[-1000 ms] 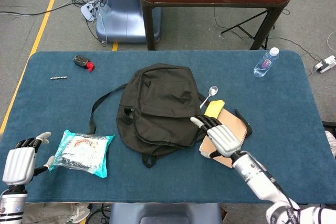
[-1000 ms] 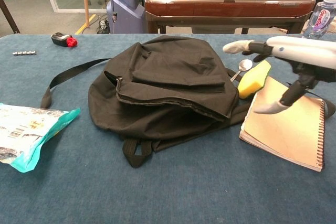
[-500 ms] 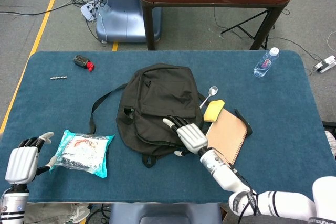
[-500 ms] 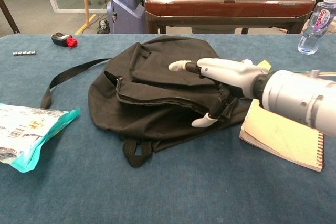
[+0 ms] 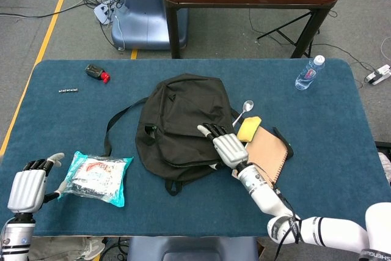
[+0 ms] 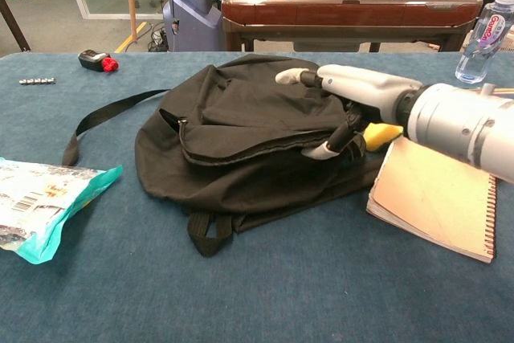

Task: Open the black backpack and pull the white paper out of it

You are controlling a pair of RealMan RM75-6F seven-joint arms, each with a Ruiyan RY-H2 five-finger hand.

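Covering the black backpack's (image 5: 183, 123) right edge, the right robot hand (image 5: 227, 149) spreads empty; its zipper stays unclear.

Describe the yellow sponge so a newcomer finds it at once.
Start at the black backpack mid-table and go to its right edge, by the right hand. The sponge lies there between a spoon and a tan notebook; it is the only bright yellow thing.

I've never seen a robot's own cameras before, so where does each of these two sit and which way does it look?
Head view: high up, looking steeply down on the blue table; shows left hand and right hand.
Chest view: low, looking forward across the tabletop; shows only the right hand.
Both share the black fabric backpack, tan spiral notebook and clear plastic bottle.
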